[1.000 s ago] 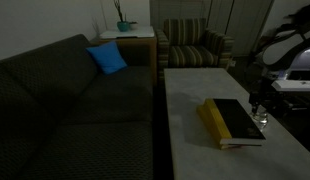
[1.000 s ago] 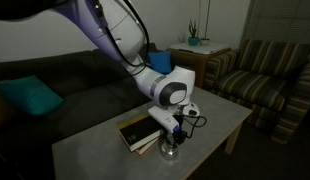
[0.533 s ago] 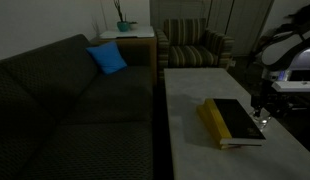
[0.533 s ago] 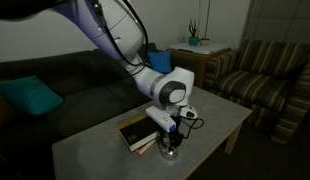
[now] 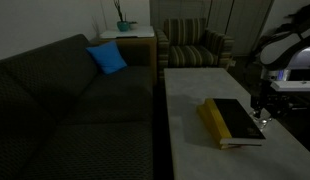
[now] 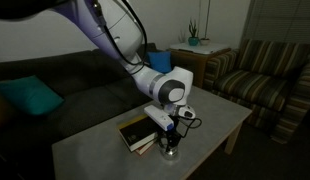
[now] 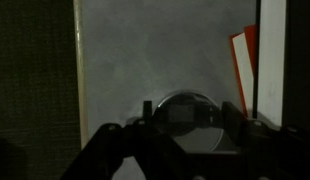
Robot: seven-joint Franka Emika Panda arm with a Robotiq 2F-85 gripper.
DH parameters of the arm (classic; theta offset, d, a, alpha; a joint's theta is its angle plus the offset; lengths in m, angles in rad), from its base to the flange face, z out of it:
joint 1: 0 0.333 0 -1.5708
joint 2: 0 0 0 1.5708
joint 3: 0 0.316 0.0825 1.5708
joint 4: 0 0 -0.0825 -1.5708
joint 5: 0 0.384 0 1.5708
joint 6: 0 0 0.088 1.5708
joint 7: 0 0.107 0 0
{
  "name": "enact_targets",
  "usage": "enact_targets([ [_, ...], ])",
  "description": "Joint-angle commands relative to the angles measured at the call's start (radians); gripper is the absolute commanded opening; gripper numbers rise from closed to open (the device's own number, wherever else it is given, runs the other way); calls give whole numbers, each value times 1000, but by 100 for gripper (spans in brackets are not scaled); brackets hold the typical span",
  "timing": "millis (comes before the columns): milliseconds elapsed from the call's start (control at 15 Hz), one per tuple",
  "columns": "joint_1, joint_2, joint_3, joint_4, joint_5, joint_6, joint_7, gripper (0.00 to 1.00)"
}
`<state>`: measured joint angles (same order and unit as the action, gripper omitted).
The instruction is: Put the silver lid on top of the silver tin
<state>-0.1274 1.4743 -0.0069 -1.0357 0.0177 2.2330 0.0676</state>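
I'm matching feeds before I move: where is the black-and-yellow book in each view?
In an exterior view: book right of centre, gripper just right of it.
In an exterior view: book low centre, gripper at its right.
Wrist view: only its edge, at the right border.
Shared landmark: the gripper.

Black-and-yellow book (image 5: 235,120), silver lid (image 7: 185,110)

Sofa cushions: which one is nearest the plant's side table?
The blue cushion, propped at the sofa end beside the side table; the teal cushion lies at the opposite end.
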Motion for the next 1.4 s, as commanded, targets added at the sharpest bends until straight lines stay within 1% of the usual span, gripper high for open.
enact_targets([
  [0, 11, 0, -13, 6, 18, 3, 19, 44],
  [533, 10, 0, -12, 13, 15, 5, 20, 44],
  [1333, 9, 0, -41, 38, 4, 7, 40, 44],
])
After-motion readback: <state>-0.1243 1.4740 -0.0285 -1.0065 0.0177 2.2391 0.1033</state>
